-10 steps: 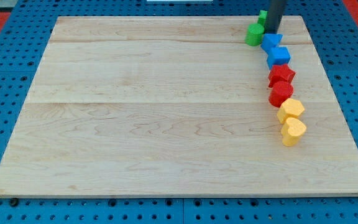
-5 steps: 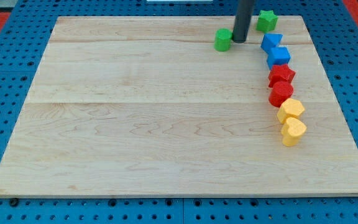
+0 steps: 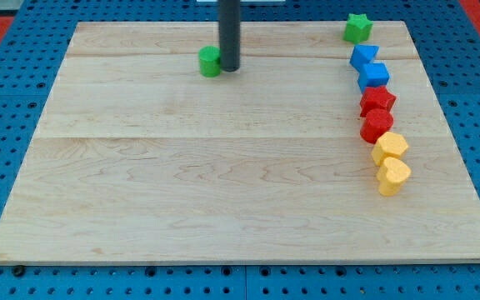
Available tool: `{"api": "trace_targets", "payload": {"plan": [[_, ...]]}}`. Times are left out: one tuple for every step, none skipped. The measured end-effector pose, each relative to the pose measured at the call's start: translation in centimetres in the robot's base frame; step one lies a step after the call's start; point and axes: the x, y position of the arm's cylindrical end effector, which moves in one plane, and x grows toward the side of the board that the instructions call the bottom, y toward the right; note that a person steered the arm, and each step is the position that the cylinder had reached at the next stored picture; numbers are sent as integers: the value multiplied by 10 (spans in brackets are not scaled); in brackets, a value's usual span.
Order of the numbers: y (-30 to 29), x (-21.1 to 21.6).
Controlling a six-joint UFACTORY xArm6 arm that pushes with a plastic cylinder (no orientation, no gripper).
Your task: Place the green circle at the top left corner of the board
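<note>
The green circle lies on the wooden board, left of centre near the view's top. My tip touches its right side. The dark rod rises straight up out of the view's top.
A green star sits near the board's top right corner. Below it, down the right side, run two blue blocks, a red star-like block, a red round block, a yellow hexagon block and a yellow heart block.
My tip has pushed the green circle leftward along the board's top, away from the green star and blue blocks. The other blocks have not moved.
</note>
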Motion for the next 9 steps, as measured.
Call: {"api": "trace_targets", "payload": {"plan": [[-21,13],[-46,7],[-63,-27],[-74,-54],[-68,-59],[-69,-82],[-89,-111],[-105,-111],[-127,-111]]}}
